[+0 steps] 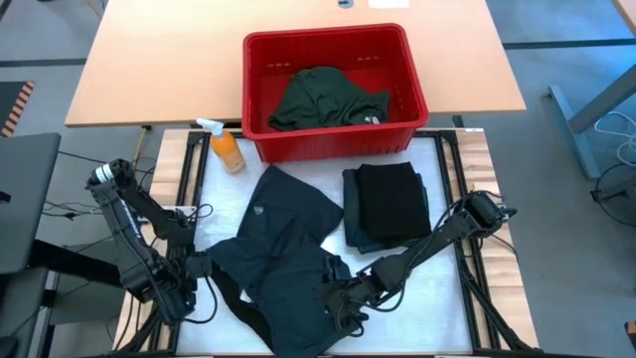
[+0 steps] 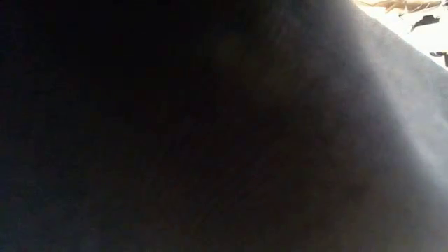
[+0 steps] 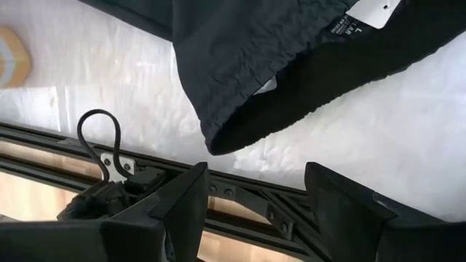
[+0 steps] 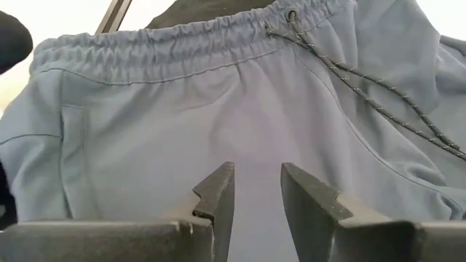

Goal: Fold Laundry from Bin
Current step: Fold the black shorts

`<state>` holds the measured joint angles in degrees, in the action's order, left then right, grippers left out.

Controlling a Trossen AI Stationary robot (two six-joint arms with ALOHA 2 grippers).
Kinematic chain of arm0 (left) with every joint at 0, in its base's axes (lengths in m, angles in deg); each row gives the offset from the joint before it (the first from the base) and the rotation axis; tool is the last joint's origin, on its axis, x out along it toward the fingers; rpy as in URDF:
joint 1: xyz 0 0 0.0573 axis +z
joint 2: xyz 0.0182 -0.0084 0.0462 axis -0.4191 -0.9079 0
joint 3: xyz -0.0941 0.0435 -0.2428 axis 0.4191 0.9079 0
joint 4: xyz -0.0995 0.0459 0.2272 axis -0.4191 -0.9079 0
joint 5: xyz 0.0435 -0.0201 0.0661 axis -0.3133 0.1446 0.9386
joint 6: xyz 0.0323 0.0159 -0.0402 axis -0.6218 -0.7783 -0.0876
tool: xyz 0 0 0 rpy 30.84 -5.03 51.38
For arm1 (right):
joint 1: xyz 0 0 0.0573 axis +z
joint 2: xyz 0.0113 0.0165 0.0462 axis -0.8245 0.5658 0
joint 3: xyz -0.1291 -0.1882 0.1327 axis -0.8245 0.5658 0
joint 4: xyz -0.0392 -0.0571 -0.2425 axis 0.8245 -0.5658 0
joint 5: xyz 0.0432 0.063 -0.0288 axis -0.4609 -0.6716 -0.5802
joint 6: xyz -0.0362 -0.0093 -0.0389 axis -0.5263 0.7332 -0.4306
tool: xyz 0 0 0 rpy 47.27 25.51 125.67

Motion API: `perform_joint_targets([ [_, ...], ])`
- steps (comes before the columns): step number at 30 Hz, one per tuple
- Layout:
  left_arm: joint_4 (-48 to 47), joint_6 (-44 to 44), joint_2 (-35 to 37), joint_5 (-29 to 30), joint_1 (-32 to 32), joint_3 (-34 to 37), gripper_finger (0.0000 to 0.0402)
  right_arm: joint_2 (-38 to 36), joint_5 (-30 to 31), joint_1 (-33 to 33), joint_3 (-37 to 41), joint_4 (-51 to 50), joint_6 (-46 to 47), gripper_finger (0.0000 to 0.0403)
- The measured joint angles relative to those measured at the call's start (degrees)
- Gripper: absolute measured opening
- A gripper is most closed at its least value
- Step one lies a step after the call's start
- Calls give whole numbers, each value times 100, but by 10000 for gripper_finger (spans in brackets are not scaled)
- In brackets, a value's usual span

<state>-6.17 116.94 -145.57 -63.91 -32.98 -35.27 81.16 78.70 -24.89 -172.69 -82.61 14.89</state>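
A dark garment [image 1: 283, 244] with an elastic waistband [image 4: 182, 51] and a drawstring lies spread and crumpled on the white table top. Its near part hangs over the front edge and fills the low view [image 2: 175, 140]. My right gripper [image 1: 336, 298] is low over its near right part, fingers a narrow gap apart [image 4: 256, 196]. My left gripper [image 1: 197, 268] is open [image 3: 255, 211] at the table's left rail, just short of the garment's left hem [image 3: 218, 138]. The red bin [image 1: 333, 40] holds a dark green garment [image 1: 323, 99]. My right gripper's fingertips [image 4: 218, 191] stand at the flat cloth [image 4: 255, 145] below the waistband, coming from the table's right. Nothing shows pinched in the gap. I cannot tell whether the tips touch the cloth.
A folded black stack [image 1: 390, 204] lies right of the spread garment. An orange spray bottle [image 1: 227, 149] stands at the bin's near left corner. Dark frame rails [image 3: 240, 189] with a cable loop run along the table's left edge.
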Motion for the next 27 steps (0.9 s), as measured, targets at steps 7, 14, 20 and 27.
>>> perform_joint_targets([
  [7,51,20,0,40,0,0,217,-2,-2,46,0,2,27,138],
  [14,374,14,0,288,0,0,217,-2,-2,45,0,2,50,138],
  [20,1935,-628,0,1338,-6,41,217,-2,-2,46,0,2,85,138],
  [27,4546,-2021,-7,2440,-120,682,217,-2,-2,60,0,27,420,138],
])
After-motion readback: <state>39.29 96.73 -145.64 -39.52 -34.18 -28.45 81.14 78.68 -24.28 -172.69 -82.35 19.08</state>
